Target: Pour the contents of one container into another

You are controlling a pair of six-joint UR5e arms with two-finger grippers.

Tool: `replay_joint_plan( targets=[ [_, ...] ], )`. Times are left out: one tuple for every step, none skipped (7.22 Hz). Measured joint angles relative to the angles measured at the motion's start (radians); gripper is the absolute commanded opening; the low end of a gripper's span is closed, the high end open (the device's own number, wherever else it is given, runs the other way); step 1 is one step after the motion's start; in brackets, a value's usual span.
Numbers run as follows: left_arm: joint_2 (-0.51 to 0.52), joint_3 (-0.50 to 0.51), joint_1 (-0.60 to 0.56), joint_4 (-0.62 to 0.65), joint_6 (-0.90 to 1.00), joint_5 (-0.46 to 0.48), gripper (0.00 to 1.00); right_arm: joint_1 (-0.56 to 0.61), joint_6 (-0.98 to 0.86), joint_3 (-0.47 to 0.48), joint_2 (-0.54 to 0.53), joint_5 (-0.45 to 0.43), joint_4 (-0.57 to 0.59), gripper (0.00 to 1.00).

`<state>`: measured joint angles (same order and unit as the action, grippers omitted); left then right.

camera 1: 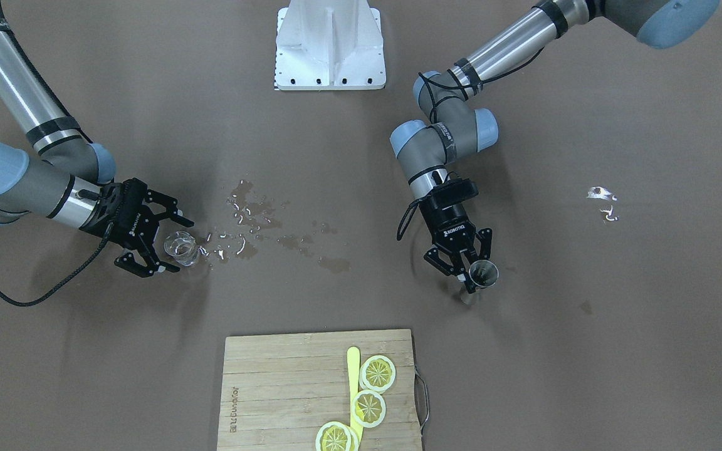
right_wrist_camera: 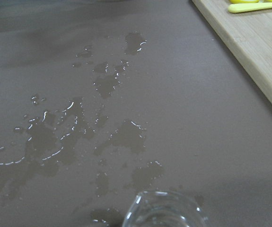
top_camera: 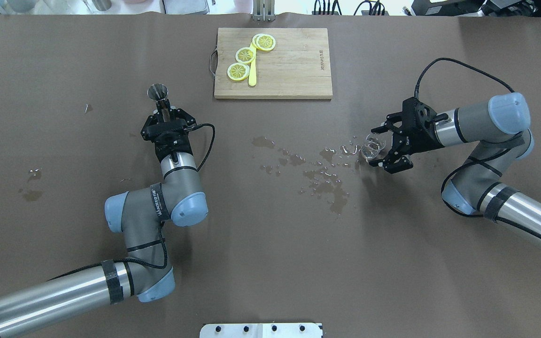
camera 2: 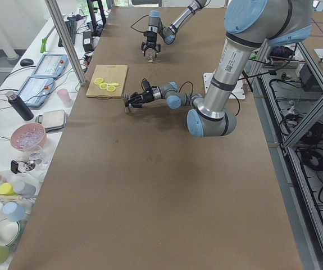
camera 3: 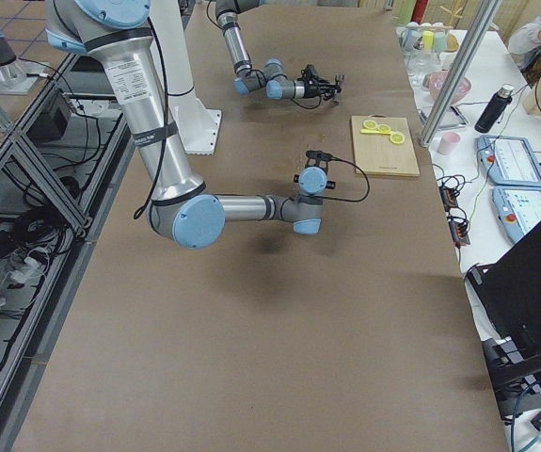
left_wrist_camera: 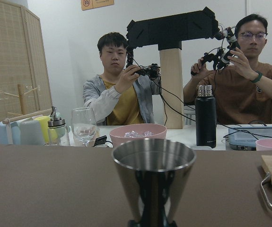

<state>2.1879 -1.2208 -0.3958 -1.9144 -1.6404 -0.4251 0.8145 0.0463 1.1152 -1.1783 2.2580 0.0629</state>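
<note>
Overhead exterior framing puts the cutting board (top_camera: 289,70) at the far edge of the table (top_camera: 270,263), and everything else can be placed from it. Off the board's handle end, toward the robot's left, the left gripper (top_camera: 163,111) is clamped on the stem of a steel jigger (top_camera: 158,92), which stands upright, mouth up. Off the board's opposite end and nearer the robot, the right gripper (top_camera: 380,147) has its fingers spread either side of a small clear glass (top_camera: 373,146) without pinching it. The glass sits on the table. Between the two, on the robot's side of the board, lies a scatter of spilled water (top_camera: 327,180).

The step in hand looks like setting the jigger down on the table. The left wrist camera sees the jigger's rim edge-on, so I cannot tell whether it holds anything; best to treat it as full. That calls for opening the left fingers and backing off, leaving the jigger standing where it is. The right fingers would do well to stay open and back away without a nudge, since the wet surface beside the glass could let it skid. Tip slowly, lip low: the glass mouth is small, and a high or hasty pour would miss.
</note>
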Motion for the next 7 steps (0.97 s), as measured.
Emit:
replay_joint_plan(
  targets=[
    [0.000, 0.000, 0.000, 0.000, 0.000, -0.001, 0.53, 0.000, 0.001, 0.000, 0.000, 0.000, 0.000, 1.00],
    [0.000, -0.001, 0.000, -0.001, 0.000, -0.001, 0.59, 0.002, 0.001, 0.001, 0.001, 0.001, 0.000, 1.00],
    [0.000, -0.001, 0.000, -0.001, 0.001, -0.001, 0.98, 0.009, 0.003, 0.005, 0.001, 0.003, 0.000, 1.00],
    [0.000, -0.001, 0.001, -0.001, 0.001, -0.001, 0.99, 0.020, 0.003, 0.009, 0.001, 0.007, 0.001, 1.00],
    [-0.002, -0.002, 0.002, -0.001, 0.001, 0.000, 0.99, 0.031, 0.004, 0.012, 0.003, 0.010, 0.001, 1.00],
    [-0.004, -0.008, 0.006, 0.000, 0.001, 0.002, 0.99, 0.041, 0.006, 0.016, 0.006, 0.014, 0.002, 1.00],
    [-0.011, -0.027, 0.013, 0.000, 0.002, 0.003, 0.99, 0.049, 0.007, 0.023, 0.008, 0.019, 0.004, 1.00]
  ],
)
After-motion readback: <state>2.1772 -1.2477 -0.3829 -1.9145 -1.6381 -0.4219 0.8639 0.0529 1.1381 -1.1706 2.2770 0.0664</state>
